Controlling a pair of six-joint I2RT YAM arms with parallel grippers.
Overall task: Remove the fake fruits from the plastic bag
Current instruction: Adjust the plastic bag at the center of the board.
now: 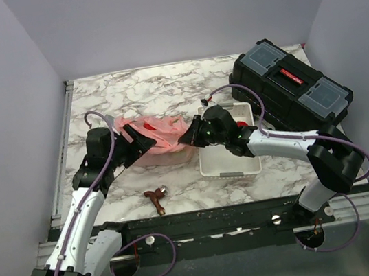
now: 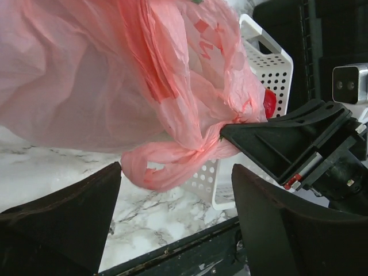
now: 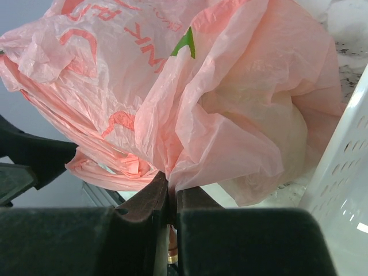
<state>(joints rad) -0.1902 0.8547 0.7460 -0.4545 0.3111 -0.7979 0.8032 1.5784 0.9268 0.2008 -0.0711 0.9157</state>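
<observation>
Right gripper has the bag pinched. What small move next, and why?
Probably close the left gripper on the fold of the plastic bag hanging between its open fingers: the right gripper already pinches the film, so a second hold would let the arms spread it.

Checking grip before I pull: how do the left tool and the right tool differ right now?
The right tool is shut, pinching a fold of the plastic bag; the left tool is open wide, gripping nothing. The right tool reaches in from the white tray side; the left tool faces the bag from the opposite side. Both point at the bag.
</observation>
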